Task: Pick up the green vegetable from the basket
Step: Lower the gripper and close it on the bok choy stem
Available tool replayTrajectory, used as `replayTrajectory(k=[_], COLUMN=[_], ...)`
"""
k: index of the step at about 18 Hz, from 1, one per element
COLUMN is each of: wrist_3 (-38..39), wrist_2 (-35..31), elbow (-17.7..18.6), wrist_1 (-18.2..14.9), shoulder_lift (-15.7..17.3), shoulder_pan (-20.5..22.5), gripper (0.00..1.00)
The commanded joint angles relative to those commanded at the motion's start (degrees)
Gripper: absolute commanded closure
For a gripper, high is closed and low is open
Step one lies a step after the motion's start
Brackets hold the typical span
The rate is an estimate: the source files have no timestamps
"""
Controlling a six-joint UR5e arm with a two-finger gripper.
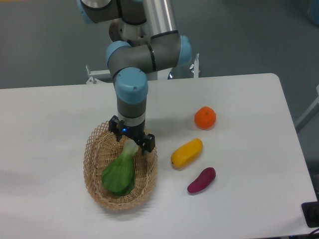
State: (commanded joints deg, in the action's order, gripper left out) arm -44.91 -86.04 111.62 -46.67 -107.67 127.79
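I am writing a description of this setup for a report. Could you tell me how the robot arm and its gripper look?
The arm has silver-grey tube segments and grey joints with light blue round caps. The gripper is black, with two short fingers and a small blue light on its body. The base column carries a small red and white sticker, too small to read.

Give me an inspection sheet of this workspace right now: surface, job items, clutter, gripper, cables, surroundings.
Surface: white table, bare apart from the listed items.
Job's things: dark green leafy vegetable with pale stalk lies in the oval tan wicker basket, stalk end toward the arm.
Clutter: round orange fruit, yellow oblong fruit and purple sweet potato right of the basket.
Gripper: black two-finger gripper open over the stalk end; contact cannot be told.
Cables: black cable by the table edge, at the bottom right of the view.
Surroundings: grey floor; robot base pedestal behind the table.
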Motion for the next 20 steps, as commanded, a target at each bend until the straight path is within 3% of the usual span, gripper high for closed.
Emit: replayTrajectory(k=[10, 12, 14, 15, 18, 20], wrist_3=[2.5, 3.3, 3.5, 3.4, 3.3, 3.3], wrist_2=[-0.8, -0.9, -0.8, -0.8, -0.8, -0.8], elbow=[1.0, 0.7, 0.5, 0.5, 0.4, 0.3], wrist_1=[1.0, 1.0, 0.9, 0.8, 0.9, 0.8], shoulder_lift=[-1.6, -1.8, -1.5, -1.2, -1.1, -1.1], shoulder_pan=[-0.1, -0.1, -0.1, -0.1, -0.1, -0.1], gripper=[0.00, 0.12, 0.36, 0.44, 0.59, 0.63])
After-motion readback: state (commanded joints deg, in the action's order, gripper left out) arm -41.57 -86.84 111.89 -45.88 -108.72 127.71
